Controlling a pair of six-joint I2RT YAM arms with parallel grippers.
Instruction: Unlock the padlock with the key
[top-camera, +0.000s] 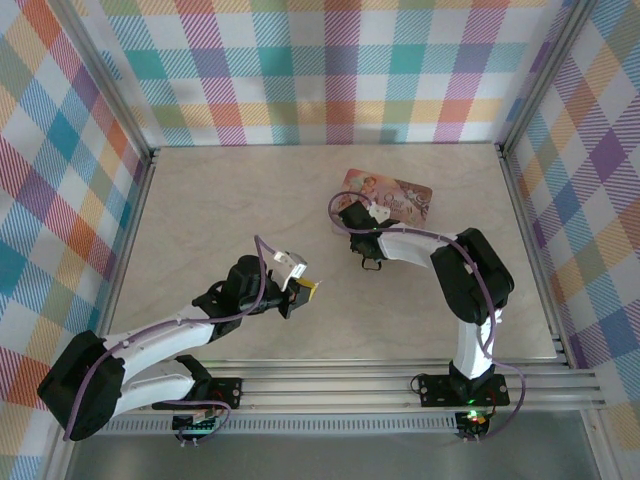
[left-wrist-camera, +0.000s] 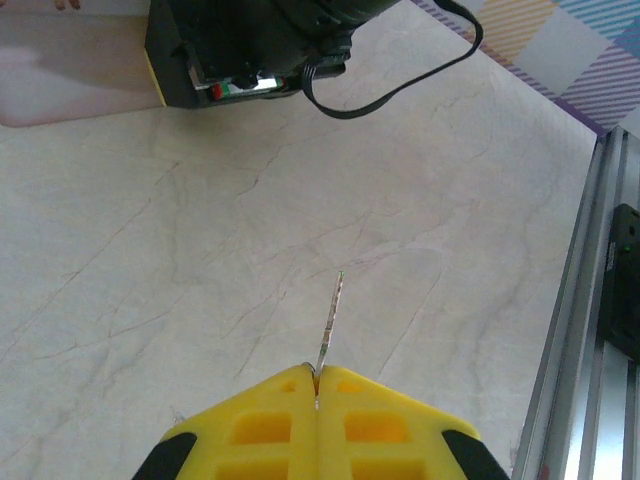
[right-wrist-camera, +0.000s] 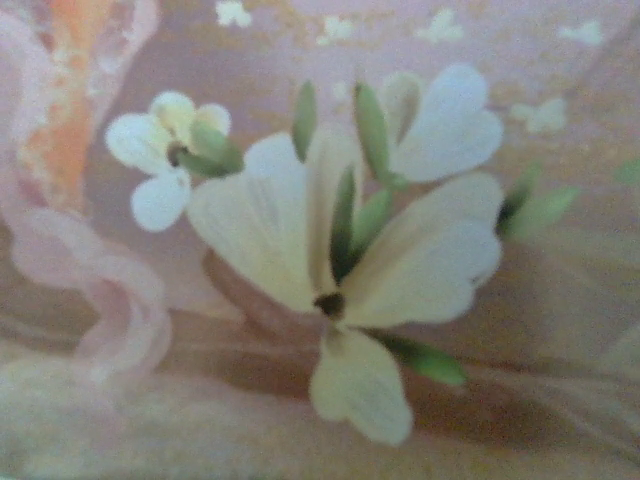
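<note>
The key is clenched between the yellow pads of the left gripper, its thin blade sticking out forward, edge-on and clear of the surface. It points toward the box, which lies toward the back of the surface, just right of centre, well apart from the key. The padlock is hidden; my guess is that it sits under the right gripper, which hangs low over the near left corner of the box. The right wrist camera is pressed so near that it gives just the blurred flower print of the box. Whether the right gripper is released or grasping anything I cannot tell.

The step in hand looks like securing the padlock while the key waits. Next, the padlock would need to be held steady with its keyhole facing the left arm. Then the blade must be brought across, lined up with the slot and pushed in before any turn.
</note>
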